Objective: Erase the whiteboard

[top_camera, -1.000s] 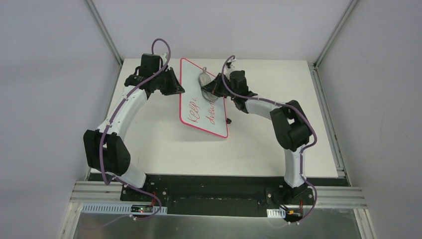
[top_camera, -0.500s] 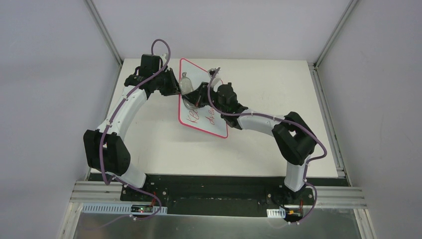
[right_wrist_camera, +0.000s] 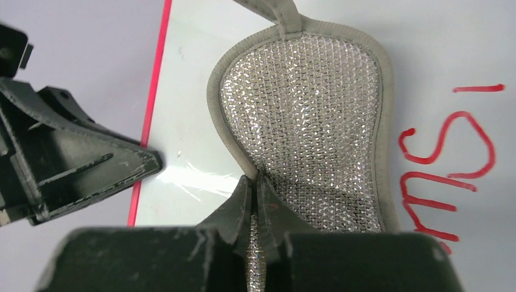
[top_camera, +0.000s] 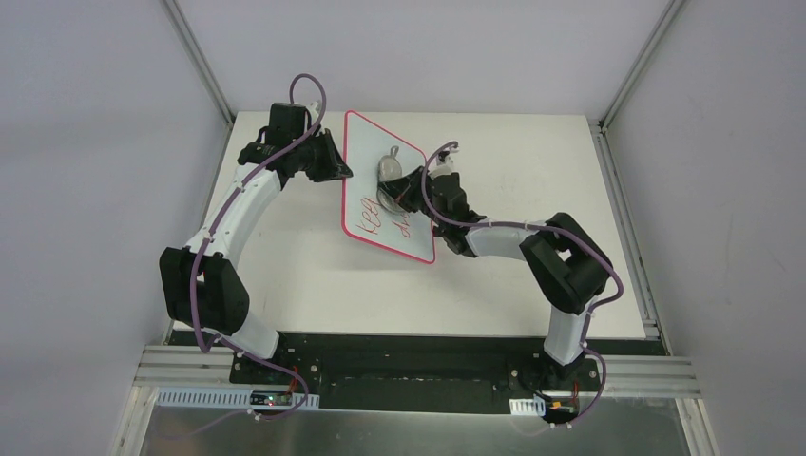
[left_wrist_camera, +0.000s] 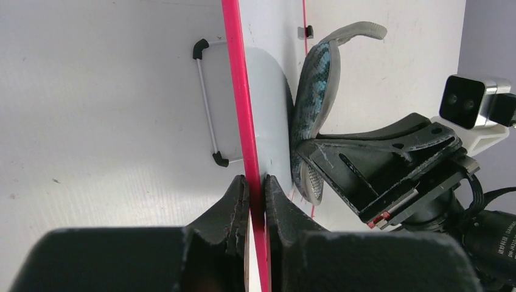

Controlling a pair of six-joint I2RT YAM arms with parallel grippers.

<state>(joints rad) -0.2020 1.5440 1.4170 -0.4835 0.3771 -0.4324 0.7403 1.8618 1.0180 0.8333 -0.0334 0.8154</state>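
The whiteboard (top_camera: 366,214) with a thin pink-red frame lies tilted at the table's middle back, red handwriting on its near part. My left gripper (top_camera: 339,172) is shut on its left frame edge (left_wrist_camera: 243,121). My right gripper (top_camera: 407,190) is shut on a grey shiny mesh pad (top_camera: 390,176) and presses it flat on the board's face (right_wrist_camera: 195,109). In the right wrist view the pad (right_wrist_camera: 310,121) lies left of the red writing (right_wrist_camera: 447,158). In the left wrist view the pad (left_wrist_camera: 313,91) shows edge-on against the board.
The white table (top_camera: 532,275) has raised rails at left and right edges. A wire handle with black ends (left_wrist_camera: 207,103) sits on the board's back side. The grey enclosure walls stand close around the table.
My right gripper with the pad swept left across the board toward the left gripper, then back right to the middle. Part of the upper writing is gone. The left gripper has not moved.
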